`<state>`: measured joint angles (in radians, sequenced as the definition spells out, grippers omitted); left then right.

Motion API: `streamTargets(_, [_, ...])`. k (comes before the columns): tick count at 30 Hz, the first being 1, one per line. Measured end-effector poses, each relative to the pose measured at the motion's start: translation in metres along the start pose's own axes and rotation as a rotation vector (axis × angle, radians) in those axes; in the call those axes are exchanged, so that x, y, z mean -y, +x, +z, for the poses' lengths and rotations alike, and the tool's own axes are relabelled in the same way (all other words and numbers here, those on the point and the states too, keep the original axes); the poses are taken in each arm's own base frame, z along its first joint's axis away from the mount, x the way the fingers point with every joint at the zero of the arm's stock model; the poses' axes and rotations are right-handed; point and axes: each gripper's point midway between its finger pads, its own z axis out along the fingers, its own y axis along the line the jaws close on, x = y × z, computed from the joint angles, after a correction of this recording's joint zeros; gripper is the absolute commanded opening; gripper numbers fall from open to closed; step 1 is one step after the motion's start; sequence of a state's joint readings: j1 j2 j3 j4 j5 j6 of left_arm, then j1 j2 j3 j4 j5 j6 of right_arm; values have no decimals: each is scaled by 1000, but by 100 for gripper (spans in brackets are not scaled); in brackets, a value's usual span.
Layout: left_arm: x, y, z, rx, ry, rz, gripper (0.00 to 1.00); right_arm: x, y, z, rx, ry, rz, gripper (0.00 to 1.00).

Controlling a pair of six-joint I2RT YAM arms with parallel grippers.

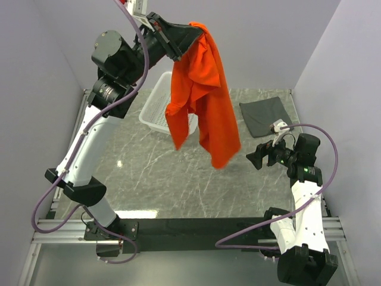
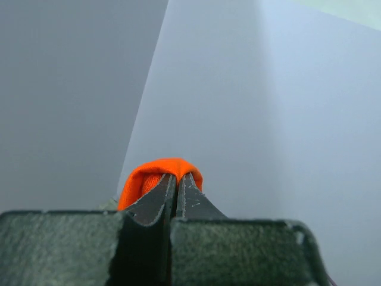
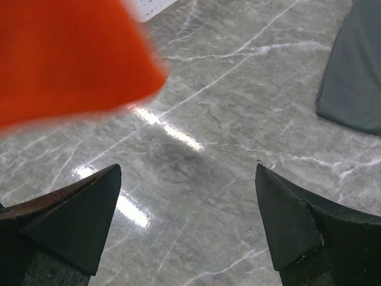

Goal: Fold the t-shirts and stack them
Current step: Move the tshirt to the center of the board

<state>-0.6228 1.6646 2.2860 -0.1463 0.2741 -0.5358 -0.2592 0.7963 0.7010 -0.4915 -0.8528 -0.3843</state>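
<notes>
Orange t-shirt [image 1: 202,95] is hanging high above the table [image 1: 155,173], in front of the white basket [image 1: 153,110], with the left gripper [image 2: 178,177] clamping its top. The right gripper [image 1: 253,158] is hovering at the near right with its jaws standing wide apart. The grey t-shirt [image 1: 266,115] is lying flat at the far right.

The orange t-shirt [image 1: 202,89] is showing one bright, even colour with no print, its folds shading to a deeper orange-red. The dark grey t-shirt [image 1: 266,115] is showing plain, unpatterned cloth. The basket [image 1: 153,110] is showing white in an open lattice pattern. The worktop [image 1: 149,173] is showing mid-grey marbling, with thin white veins crossing it and pale patches of glare. The walls [image 1: 256,42] are showing a flat, pale lilac-grey. The left arm [image 1: 89,149] and right arm [image 1: 303,202] are showing black joints and white covers, with purple cables [image 1: 41,208] trailing. The fingers [image 2: 199,205] of the left gripper [image 2: 178,177] are showing matt black with pale scuffs, and the right gripper [image 3: 187,170] is showing the same black
</notes>
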Motion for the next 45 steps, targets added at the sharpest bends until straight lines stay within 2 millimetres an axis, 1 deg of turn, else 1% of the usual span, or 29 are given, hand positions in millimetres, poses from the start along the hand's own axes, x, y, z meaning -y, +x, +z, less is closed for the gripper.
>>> streamTargets(3, [0, 8, 1, -21, 7, -16, 1, 1, 0, 0, -1, 3, 0, 99])
streamTargets(6, [0, 20, 1, -55, 27, -44, 0, 2, 1, 0, -3, 10, 0, 99])
streamTargets(9, [1, 44, 1, -118, 59, -79, 0, 4, 1, 0, -7, 20, -3, 99])
streamTargets(10, [1, 57, 0, -147, 69, -90, 0, 5, 2, -1, -8, 25, -3, 99])
streamTargets(12, [0, 88, -6, -222, 79, -117, 1, 6, 2, -1, -11, 33, -3, 99])
streamTargets(16, [7, 163, -33, -410, 88, -165, 1, 8, 2, -1, -14, 43, -5, 99])
streamTargets(17, [10, 177, -40, -446, 91, -169, 0, 9, 3, -1, -14, 45, -5, 99])
streamTargets(18, [12, 185, -46, -472, 91, -175, 1, 9, 3, -1, -15, 47, -4, 99])
streamTargets(19, [15, 191, -52, -491, 95, -177, 1, 9, 3, -1, -17, 48, -3, 99])
streamTargets(21, [23, 196, -64, -517, 101, -172, 1, 10, 4, -1, -20, 50, -1, 99])
streamTargets(24, [30, 187, -76, -501, 111, -153, 0, 11, 4, -1, -21, 54, 1, 99])
streamTargets(26, [31, 182, -84, -485, 101, -138, 0, 11, 4, -1, -21, 54, 0, 99])
streamTargets(28, [25, 184, -89, -478, 71, -122, 1, 12, 5, -1, -22, 57, 1, 99])
streamTargets(30, [12, 193, -90, -485, 23, -104, 1, 12, 5, -1, -22, 59, 1, 99])
streamTargets(31, [5, 201, -90, -494, -6, -97, 0, 12, 5, -1, -23, 60, 2, 99])
streamTargets(34, [-24, 234, -92, -553, -99, -72, 1, 13, 5, -2, -22, 62, 3, 99])
streamTargets(36, [-44, 262, -95, -610, -150, -58, 1, 13, 5, -2, -22, 64, 3, 99])
streamTargets(37, [-53, 278, -98, -647, -174, -53, 20, 14, 5, -2, -22, 65, 4, 99])
streamTargets(38, [-58, 286, -101, -669, -184, -44, 35, 14, 5, -2, -22, 65, 4, 99])
streamTargets(39, [-69, 305, -110, -712, -210, -30, 49, 14, 5, -2, -22, 66, 4, 99])
streamTargets(40, [-75, 315, -116, -734, -228, -23, 73, 14, 5, -2, -22, 68, 5, 99])
streamTargets(41, [-82, 326, -126, -761, -250, -13, 80, 15, 5, -3, -21, 69, 5, 99])
streamTargets(43, [-94, 341, -143, -788, -297, 1, 92, 15, 5, -3, -21, 70, 5, 99])
streamTargets(45, [-106, 350, -162, -800, -353, 23, 96, 15, 5, -3, -22, 69, 6, 99])
